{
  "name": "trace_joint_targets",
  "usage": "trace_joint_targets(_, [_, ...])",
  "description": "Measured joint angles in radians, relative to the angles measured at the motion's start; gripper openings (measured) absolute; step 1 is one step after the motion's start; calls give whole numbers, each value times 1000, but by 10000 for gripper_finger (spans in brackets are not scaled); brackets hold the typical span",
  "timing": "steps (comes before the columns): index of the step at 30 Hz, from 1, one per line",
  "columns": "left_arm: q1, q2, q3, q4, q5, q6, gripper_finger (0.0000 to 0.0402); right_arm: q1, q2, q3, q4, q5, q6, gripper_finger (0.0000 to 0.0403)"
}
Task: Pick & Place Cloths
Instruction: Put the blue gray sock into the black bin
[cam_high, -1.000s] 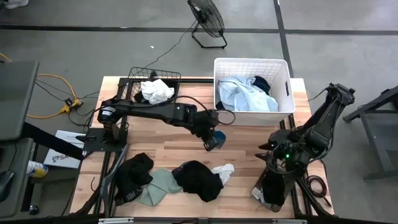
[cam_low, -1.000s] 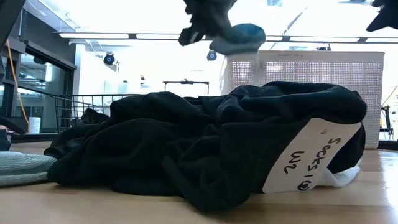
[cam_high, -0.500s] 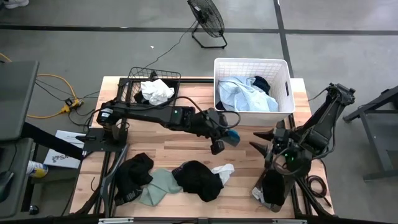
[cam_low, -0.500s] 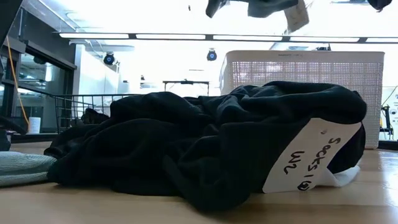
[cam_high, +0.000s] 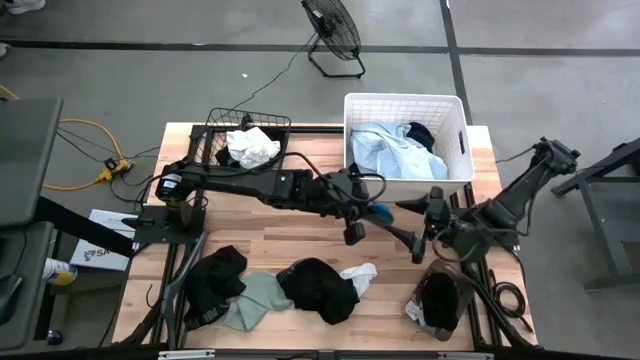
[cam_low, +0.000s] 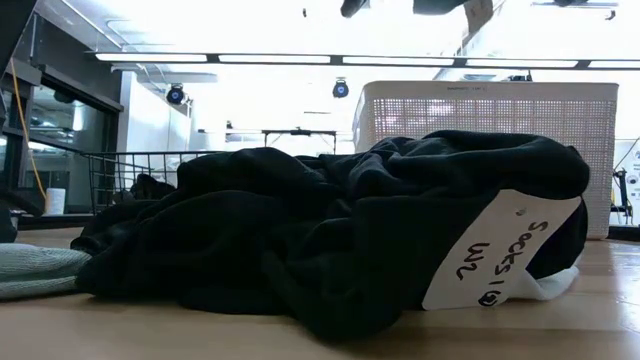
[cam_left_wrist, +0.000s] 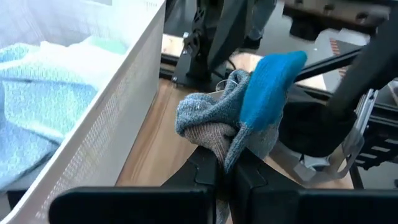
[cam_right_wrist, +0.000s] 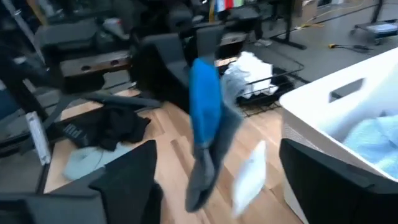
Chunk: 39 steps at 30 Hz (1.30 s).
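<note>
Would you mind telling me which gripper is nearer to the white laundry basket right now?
Left. The left gripper, shut on a grey-and-blue sock, is just in front of the white laundry basket. The right gripper, open, faces the sock from slightly farther out over the table.

Wooden table (cam_high: 300, 225) with scattered cloths (cam_high: 318, 289)

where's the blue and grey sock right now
The blue and grey sock is pinched in the left gripper, held above the table's middle just in front of the white plastic laundry basket, with the open right gripper facing it from the right.
</note>
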Motion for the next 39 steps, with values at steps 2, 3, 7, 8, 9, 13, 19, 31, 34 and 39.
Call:
trace_joint_targets(2, [0,0,0,18,0,5,5,-35,0,0,30,-80,-43,346])
trace_joint_targets(3, [0,0,0,29,4,5,5,-53,0,0,43,-117,-58,350])
trace_joint_targets(7, [0,0,0,73,28,6,5,-106,0,0,75,-202,-89,346])
trace_joint_targets(8, [0,0,0,79,34,6,5,-114,0,0,78,-207,-88,341])
trace_joint_targets(9, [0,0,0,81,37,6,5,-120,0,0,77,-215,-89,334])
trace_joint_targets(13, [0,0,0,98,52,4,5,-127,0,0,77,-226,-89,292])
trace_joint_targets(19, [0,-1,0,99,56,2,5,-126,0,0,76,-229,-95,200])
trace_joint_targets(31, [0,-1,0,95,59,2,7,-127,0,0,62,-270,-95,13])
trace_joint_targets(34, [0,-1,0,95,59,-3,26,-127,0,0,59,-277,-90,12])
trace_joint_targets(39, [0,-1,0,95,59,-8,67,-127,0,0,60,-301,-87,7])
